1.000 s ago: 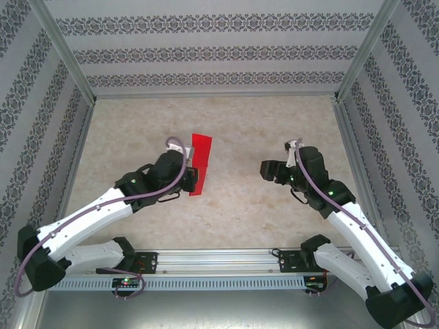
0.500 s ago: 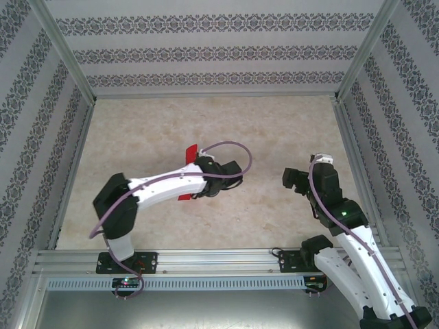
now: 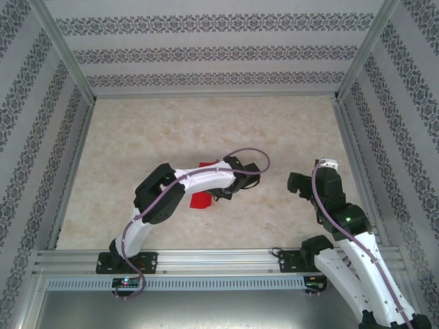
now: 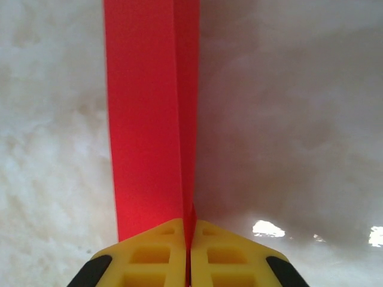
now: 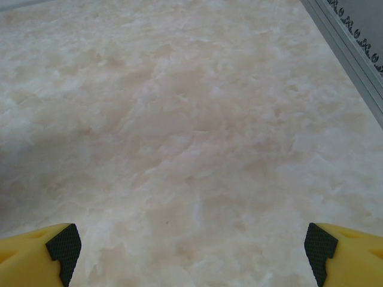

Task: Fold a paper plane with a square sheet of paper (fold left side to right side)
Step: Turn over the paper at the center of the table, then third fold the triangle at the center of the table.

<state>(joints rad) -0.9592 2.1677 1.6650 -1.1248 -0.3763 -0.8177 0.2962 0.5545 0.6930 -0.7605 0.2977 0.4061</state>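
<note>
On the bench (image 3: 171, 130) near its middle, the left end effector (image 4: 190, 251) is clamping the creased square sheet of paper (image 4: 146, 119), while the right end effector (image 5: 191, 245) is hovering open, well apart.

One folded red sheet of paper (image 4: 146, 119), two robot arms (image 3: 199, 179) (image 3: 353, 229), one marbled table (image 3: 206, 123).

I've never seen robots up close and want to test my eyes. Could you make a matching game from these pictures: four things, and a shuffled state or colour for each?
Things:
1. left gripper
2. right gripper
3. red paper
4. table

States:
A. pale and marbled
B. jaws wide apart, holding nothing
C. folded into a narrow strip
D. clamped shut on the paper

Pairs: 1-D, 2-B, 3-C, 4-A
</note>
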